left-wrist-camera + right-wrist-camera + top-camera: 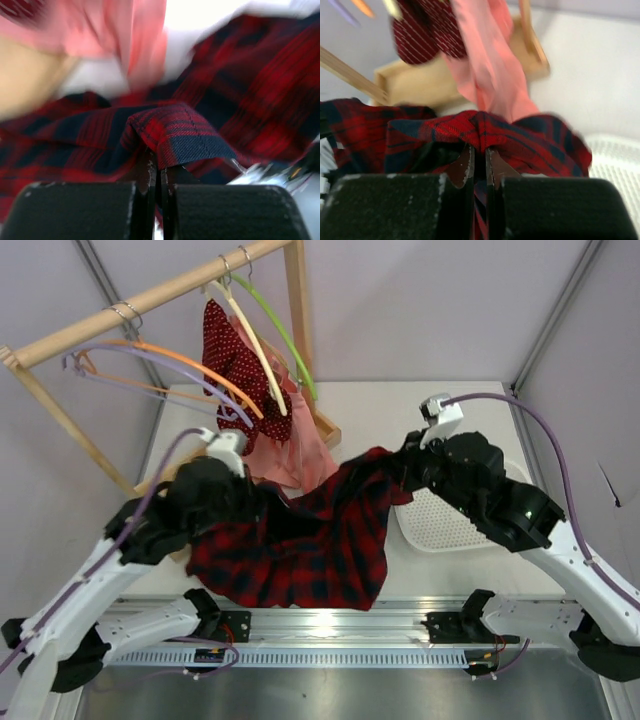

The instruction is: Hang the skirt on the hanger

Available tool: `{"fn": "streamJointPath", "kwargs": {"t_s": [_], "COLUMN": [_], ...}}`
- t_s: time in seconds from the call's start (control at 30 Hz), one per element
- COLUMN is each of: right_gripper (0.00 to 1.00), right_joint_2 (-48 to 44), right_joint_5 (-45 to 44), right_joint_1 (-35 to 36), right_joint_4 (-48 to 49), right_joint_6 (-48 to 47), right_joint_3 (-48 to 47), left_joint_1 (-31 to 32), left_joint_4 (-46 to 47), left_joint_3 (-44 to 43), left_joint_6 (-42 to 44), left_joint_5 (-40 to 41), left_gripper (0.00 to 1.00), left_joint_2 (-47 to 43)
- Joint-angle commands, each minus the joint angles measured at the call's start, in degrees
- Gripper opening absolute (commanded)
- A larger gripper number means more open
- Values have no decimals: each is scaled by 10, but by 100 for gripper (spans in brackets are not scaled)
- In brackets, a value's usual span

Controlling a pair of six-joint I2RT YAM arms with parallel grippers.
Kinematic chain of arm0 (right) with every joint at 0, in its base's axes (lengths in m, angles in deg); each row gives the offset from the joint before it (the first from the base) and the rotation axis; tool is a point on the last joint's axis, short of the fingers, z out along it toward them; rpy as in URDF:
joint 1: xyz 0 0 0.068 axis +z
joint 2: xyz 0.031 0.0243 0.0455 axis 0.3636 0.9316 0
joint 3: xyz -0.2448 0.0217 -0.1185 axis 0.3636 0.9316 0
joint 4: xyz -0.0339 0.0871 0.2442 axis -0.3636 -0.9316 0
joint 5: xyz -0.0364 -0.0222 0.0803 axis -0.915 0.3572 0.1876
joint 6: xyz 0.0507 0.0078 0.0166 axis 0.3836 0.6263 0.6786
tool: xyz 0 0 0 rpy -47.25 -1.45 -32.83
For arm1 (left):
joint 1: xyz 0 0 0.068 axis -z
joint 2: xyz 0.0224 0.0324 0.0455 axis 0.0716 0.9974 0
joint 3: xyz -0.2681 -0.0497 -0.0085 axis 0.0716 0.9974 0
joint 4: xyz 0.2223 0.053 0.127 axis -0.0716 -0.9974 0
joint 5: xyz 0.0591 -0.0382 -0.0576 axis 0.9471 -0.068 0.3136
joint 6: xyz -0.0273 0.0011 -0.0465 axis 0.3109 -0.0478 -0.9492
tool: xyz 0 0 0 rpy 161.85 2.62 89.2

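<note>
Crumpled woven plaid skirt [300,540], folds pinched in left hand [158,167] and right hand [479,161]

The skirt [300,540] spans table [450,410] front; hanger [90,350] behind-left on rack [150,295]

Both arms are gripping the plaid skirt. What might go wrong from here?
1. The left gripper and right gripper each pinch only a small fold of the red and navy plaid fabric skirt; it may slip.
2. The skirt lies close to the plain pink garment on the wooden rack and may drag it.
3. Both grippers are busy, leaving none to steady the thin lavender plastic hanger.
</note>
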Motion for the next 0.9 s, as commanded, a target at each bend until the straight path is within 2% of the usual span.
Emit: {"fn": "streamJointPath", "kwargs": {"t_s": [0.0, 0.13, 0.17, 0.27, 0.37, 0.53, 0.57, 0.63, 0.67, 0.7, 0.8, 0.87], "right_gripper": [0, 0, 0, 0, 0, 2, 6, 25, 47, 57, 76, 78], "right_joint_2": [-42, -66, -65, -57, -51, -35, -31, -19, -16, -13, -19, -43], "right_joint_5": [-57, -51, -28, 14, 58, 109, 123, 153, 176, 187, 207, 219], "right_joint_1": [-3, -27, -37, -86, -129, -156, -156, -156, -156, -156, -155, -154], "right_joint_4": [-21, -7, 3, 26, 53, 61, 59, 45, 29, 18, -33, -53], "right_joint_6": [41, 54, 58, 61, 59, 31, 23, 11, 1, -5, -26, -48], "right_joint_3": [63, 180, 195, 246, 276, 269, 262, 236, 228, 207, 171, 148], "left_joint_1": [-10, -68, -79, -106, -109, -109, -109, -109, -109, -109, -109, -109], "left_joint_4": [-15, 43, 66, 97, 132, 179, 186, 205, 210, 214, 224, 227], "left_joint_3": [83, 151, 164, 211, 235, 264, 267, 286, 288, 295, 299, 297], "left_joint_6": [18, 34, 37, 35, 26, 19, 18, 12, 10, 9, 7, 8], "left_joint_5": [-105, -167, -199, -223, -240, -283, -292, -306, -309, -310, -311, -307], "left_gripper": [1, 1, 1, 0, 0, 0, 0, 0, 0, 0, 0, 0], "left_joint_2": [13, 2, 5, 12, 14, 8, 10, 19, 23, 28, 37, 41]}}
